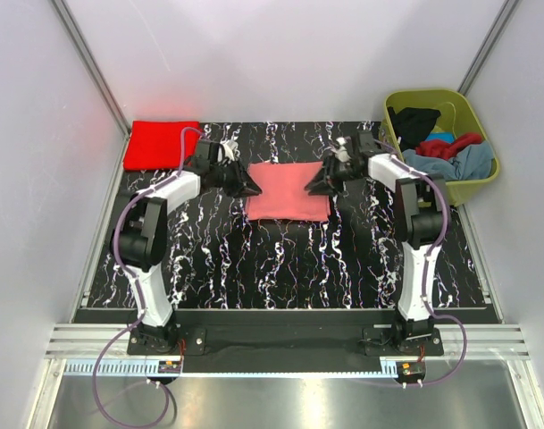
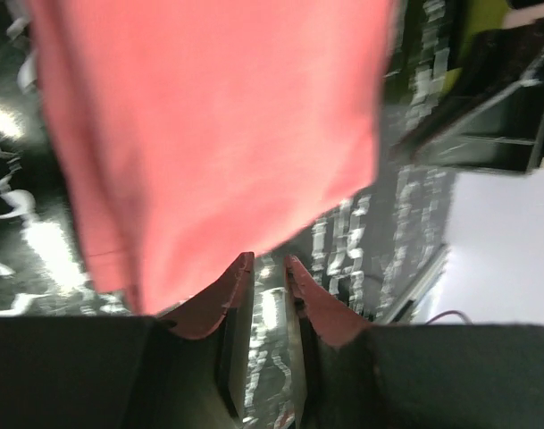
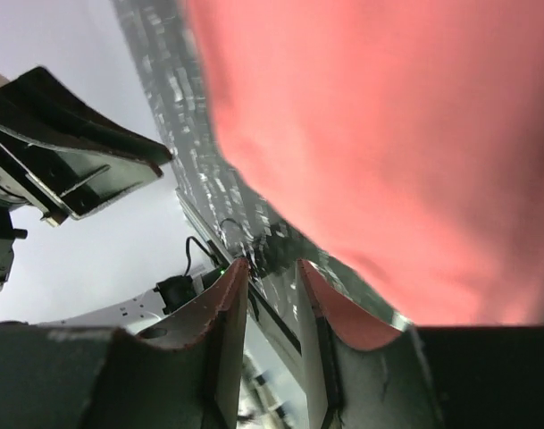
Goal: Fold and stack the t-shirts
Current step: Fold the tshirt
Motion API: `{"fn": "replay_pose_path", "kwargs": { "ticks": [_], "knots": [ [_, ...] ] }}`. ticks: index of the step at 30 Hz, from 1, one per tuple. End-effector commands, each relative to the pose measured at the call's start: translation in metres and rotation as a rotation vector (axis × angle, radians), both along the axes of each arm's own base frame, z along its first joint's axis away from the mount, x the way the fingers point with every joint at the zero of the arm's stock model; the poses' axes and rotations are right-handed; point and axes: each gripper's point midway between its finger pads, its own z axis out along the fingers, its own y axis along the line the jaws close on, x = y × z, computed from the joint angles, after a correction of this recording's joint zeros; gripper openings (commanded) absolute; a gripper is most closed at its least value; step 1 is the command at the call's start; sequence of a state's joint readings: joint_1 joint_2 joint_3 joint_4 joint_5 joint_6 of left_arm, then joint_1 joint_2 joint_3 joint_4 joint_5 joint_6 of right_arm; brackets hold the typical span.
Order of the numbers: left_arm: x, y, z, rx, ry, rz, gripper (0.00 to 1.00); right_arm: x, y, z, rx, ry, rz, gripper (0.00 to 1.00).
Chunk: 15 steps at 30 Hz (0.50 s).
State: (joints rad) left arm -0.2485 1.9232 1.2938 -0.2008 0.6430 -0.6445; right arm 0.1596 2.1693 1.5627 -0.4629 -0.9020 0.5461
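Observation:
A salmon pink t-shirt (image 1: 288, 191) lies folded into a flat rectangle in the middle of the black marbled table. My left gripper (image 1: 252, 188) sits low at its left edge and my right gripper (image 1: 313, 188) at its right edge. In the left wrist view the pink cloth (image 2: 218, 134) fills the space just beyond the left gripper (image 2: 265, 259), whose jaws stand slightly apart with only table between them. The right gripper (image 3: 272, 262) is likewise open and empty beside the pink cloth (image 3: 388, 134). A bright red t-shirt (image 1: 160, 143) lies folded at the far left corner.
An olive-green tub (image 1: 475, 183) stands at the far right, holding a black t-shirt (image 1: 414, 121), a dark red one (image 1: 450, 145) and a grey-blue one (image 1: 464, 163). White walls close in the table on three sides.

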Motion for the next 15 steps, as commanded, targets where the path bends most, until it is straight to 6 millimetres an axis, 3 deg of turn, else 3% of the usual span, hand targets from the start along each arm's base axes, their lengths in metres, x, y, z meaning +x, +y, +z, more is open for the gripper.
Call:
{"fn": "replay_pose_path", "kwargs": {
  "ticks": [1, 5, 9, 11, 13, 15],
  "knots": [
    [0.013, -0.012, 0.037, -0.087, -0.085, 0.003, 0.24, -0.005, 0.059, 0.046, 0.05, -0.123, 0.129, 0.35],
    [0.0, -0.03, 0.009, -0.158, -0.032, -0.009, 0.24, -0.003, 0.082, 0.017, 0.107, -0.023, 0.112, 0.34],
    [-0.022, -0.035, -0.039, -0.169, 0.072, -0.021, 0.22, -0.014, 0.069, -0.033, 0.093, 0.014, 0.103, 0.34],
    [-0.034, -0.03, -0.063, -0.134, 0.127, -0.032, 0.2, -0.021, 0.06, -0.047, 0.094, 0.037, 0.112, 0.33],
    [-0.032, -0.018, -0.068, -0.074, 0.086, -0.042, 0.2, -0.024, 0.044, -0.05, 0.09, 0.052, 0.088, 0.32],
    [-0.03, -0.012, -0.06, -0.035, 0.056, -0.063, 0.2, -0.024, 0.034, -0.029, 0.097, 0.016, 0.073, 0.33]
  ]
}}
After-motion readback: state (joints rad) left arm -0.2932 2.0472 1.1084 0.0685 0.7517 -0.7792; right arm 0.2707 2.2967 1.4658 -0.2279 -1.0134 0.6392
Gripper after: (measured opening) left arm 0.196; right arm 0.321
